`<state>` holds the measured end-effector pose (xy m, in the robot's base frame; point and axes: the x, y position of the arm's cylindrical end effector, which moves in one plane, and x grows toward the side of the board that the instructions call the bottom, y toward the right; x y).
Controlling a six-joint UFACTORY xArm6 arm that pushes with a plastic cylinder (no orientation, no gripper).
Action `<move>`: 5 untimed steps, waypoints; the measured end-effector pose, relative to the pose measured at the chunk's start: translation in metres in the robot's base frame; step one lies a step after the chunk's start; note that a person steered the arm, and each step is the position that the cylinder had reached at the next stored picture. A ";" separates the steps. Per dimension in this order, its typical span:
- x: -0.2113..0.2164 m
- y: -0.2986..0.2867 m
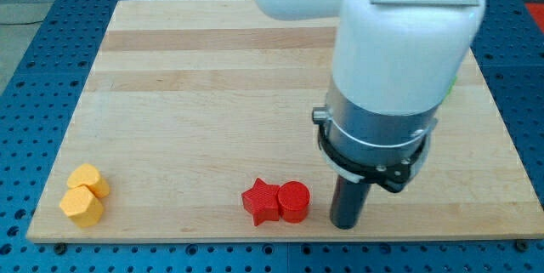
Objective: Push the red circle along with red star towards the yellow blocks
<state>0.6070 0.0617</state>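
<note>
While my tip (345,224) stands near the worktop's bottom edge, just to the view's right of the red circle (294,201) with a narrow gap between them, it holds nothing, being a bare rod, and the red star (261,201) sits touching the circle on its far side. I judge the step in hand to be lining up behind the pair, so the next move calls for a straight push toward the view's left, along the bottom edge, to the two yellow blocks (85,195) in the bottom-left corner. The arm's white body hides much of the worktop's top-right part, and the yellow blocks' exact shapes are hard to make out.
</note>
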 end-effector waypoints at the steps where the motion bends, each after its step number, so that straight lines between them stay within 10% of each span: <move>1: -0.010 -0.019; 5: -0.008 -0.065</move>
<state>0.5985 -0.0029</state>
